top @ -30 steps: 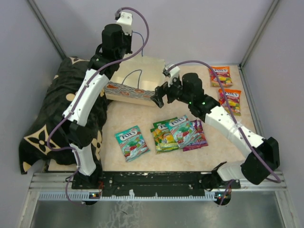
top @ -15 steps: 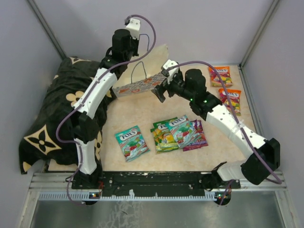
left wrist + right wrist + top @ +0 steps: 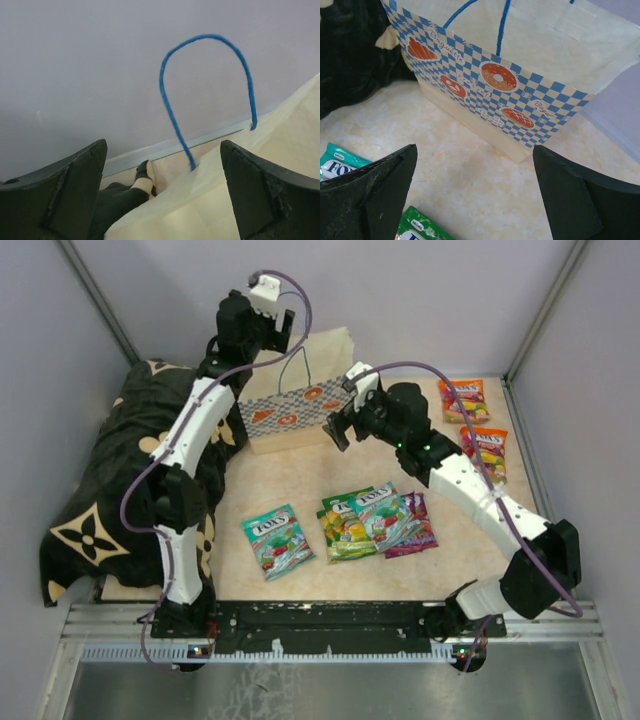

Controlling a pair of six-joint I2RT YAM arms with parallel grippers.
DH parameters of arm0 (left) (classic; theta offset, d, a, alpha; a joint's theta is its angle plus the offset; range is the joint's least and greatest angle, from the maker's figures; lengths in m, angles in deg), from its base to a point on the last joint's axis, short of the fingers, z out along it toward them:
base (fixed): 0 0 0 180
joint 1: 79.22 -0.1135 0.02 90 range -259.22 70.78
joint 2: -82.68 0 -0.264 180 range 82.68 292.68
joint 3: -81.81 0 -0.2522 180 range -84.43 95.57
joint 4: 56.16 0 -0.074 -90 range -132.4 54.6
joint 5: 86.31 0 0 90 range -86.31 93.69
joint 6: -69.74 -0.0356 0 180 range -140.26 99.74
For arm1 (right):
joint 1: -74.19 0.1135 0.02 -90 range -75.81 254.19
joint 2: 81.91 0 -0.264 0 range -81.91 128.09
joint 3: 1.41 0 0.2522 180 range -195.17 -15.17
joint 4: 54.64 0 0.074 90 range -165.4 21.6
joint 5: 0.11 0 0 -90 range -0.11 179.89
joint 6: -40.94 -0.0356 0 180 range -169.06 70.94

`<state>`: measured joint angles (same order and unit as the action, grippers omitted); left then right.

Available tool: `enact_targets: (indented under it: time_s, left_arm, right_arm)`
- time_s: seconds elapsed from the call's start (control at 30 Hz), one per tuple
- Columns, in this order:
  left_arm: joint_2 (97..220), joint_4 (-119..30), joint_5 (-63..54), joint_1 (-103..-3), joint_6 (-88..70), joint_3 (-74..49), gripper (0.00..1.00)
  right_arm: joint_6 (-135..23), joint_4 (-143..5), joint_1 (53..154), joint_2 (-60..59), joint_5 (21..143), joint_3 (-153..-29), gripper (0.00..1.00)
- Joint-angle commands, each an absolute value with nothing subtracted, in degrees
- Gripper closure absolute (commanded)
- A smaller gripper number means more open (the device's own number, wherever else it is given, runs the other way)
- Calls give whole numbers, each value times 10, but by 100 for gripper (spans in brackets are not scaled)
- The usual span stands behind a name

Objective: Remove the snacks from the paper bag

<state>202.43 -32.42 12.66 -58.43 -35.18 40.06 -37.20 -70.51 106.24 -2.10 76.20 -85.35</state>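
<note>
The paper bag stands on the table at the back, its blue-white checkered band facing me. My left gripper hovers open above the bag's back left corner; the left wrist view shows the cream paper and a blue cord handle between its spread fingers, untouched. My right gripper is open and empty just off the bag's right end, well above the table. Snacks lie outside: a teal packet, an overlapping pile and two orange packets. The bag's inside is hidden.
A black flower-patterned cushion fills the left side and touches the bag's left end. Grey walls close in the back and both sides. A teal packet's corner and a green packet lie beneath the right gripper.
The bag went from lying tipped, to lifted and tilted, to standing upright. My left gripper, shut before, opened and let it go. The right gripper shifted slightly back.
</note>
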Motion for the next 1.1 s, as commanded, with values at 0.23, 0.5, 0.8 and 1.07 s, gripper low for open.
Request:
enact_targets:
  time_s: [0.23, 0.5, 0.8, 1.07]
  left_arm:
    - [1614, -434, 78, -627, -303, 27, 0]
    - [1472, -618, 69, -631, -185, -349, 0]
    - [1509, -673, 1, -629, -183, -409, 0]
    - [1614, -708, -12, -632, -219, -381, 0]
  right_arm:
    - [-503, -623, 959, 26, 687, -861, 1]
    - [-504, -623, 941, 121, 644, -897, 1]
    - [-488, -657, 937, 229, 617, -997, 5]
    - [-478, -670, 937, 274, 611, -1044, 11]
